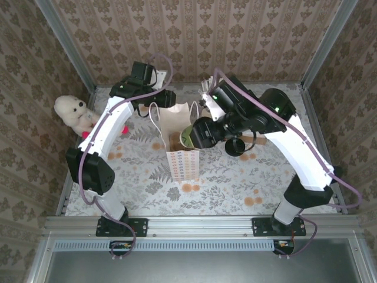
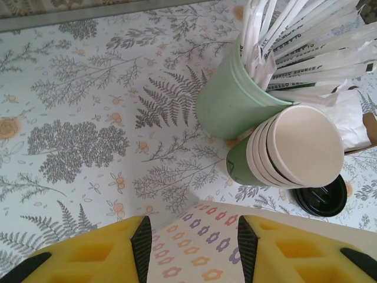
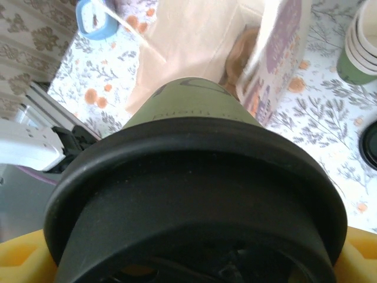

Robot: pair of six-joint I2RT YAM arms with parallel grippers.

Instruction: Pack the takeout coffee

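Takeout coffee (image 3: 194, 103): hanging tilted over the open mouth of the paper bag (image 1: 184, 158), near the middle of the worktop (image 1: 235, 188), with its black lid facing the right wrist camera.
Right fingers (image 3: 20, 262): clamping the takeout coffee from both sides at its lid end.
Left fingers (image 2: 88, 259): standing apart at the bag's far side, with a flowered panel of the bag lying between them; I cannot tell whether they are pressing on it.
Paper bag: standing upright with its mouth open and something brown lying inside.
Stack of cream cups (image 2: 294, 150): sitting just beside a green cup (image 2: 230, 103) that is holding paper-wrapped sticks, to the right of the bag.
Loose black lid (image 2: 321, 197): lying flat on the worktop just beside the stack.
Plush toy (image 1: 72, 111): sitting at the worktop's left edge, toward the far corner.
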